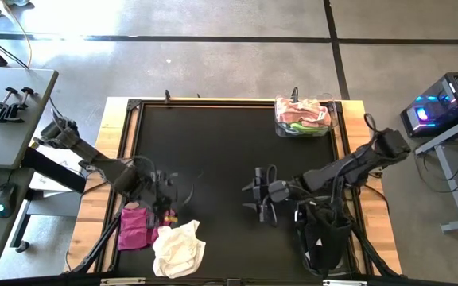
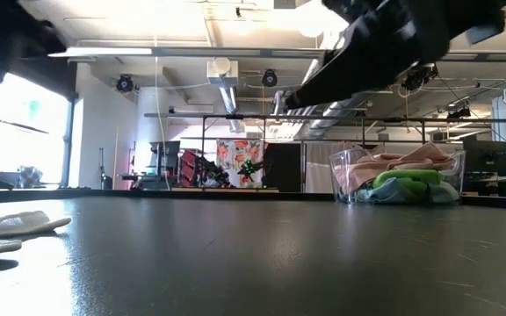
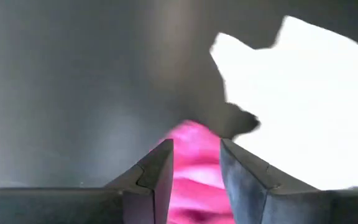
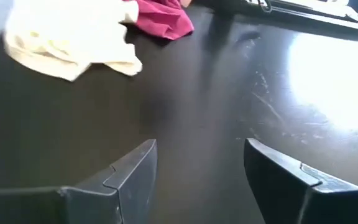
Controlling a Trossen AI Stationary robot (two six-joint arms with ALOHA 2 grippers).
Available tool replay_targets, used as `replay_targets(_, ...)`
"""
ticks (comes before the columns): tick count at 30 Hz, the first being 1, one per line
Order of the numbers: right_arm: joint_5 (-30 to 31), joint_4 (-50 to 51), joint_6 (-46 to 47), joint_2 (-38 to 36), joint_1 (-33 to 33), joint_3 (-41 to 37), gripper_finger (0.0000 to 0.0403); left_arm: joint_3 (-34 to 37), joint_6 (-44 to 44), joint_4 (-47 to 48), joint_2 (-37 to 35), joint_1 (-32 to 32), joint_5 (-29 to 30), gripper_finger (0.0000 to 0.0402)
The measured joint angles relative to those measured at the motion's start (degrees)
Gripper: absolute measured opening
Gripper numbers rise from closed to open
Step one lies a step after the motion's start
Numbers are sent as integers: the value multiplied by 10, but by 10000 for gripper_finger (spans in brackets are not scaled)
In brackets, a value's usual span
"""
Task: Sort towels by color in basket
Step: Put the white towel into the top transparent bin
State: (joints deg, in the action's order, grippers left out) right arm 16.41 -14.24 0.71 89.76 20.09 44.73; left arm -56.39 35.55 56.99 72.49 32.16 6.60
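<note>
A magenta towel [image 1: 136,228] and a cream towel [image 1: 179,249] lie bunched side by side at the table's near left. My left gripper [image 1: 168,203] stands at the magenta towel's right edge, open over it, with the cream towel [image 3: 303,106] just beyond. My right gripper [image 1: 259,195] hovers open over bare tabletop in the near middle, pointing left at the cream towel [image 4: 67,43] and the magenta towel [image 4: 161,18]. A clear basket [image 1: 304,117] at the far right holds peach-pink and lime green towels. My left gripper is over the magenta towel [image 3: 194,155], its two fingers [image 3: 160,174] apart. The fingers slant down from the table's left. The towel still lies on the table; how many layers, if any, are in the hold cannot be told.
The basket [image 2: 400,178] stands near the table's far right corner. A dark bulky mass [image 1: 324,236] sits under my right arm at the near right edge. Bare black tabletop [image 1: 221,151] stretches across the middle and far left. A desk with clamps [image 1: 10,103] stands left of the table.
</note>
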Motion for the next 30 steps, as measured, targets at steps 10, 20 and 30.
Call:
replay_targets(10, -5, -9, -21, 23, -36, 3, 233, -92, 115, -61, 167, 56, -189, 68)
replay_targets(20, -4, -7, -23, 55, -6, 3, 233, -128, 142, -158, 275, 47, -248, 152)
replay_targets(30, -4, -28, -10, 89, -4, 3, 233, -134, -32, -153, 370, 78, -219, 226)
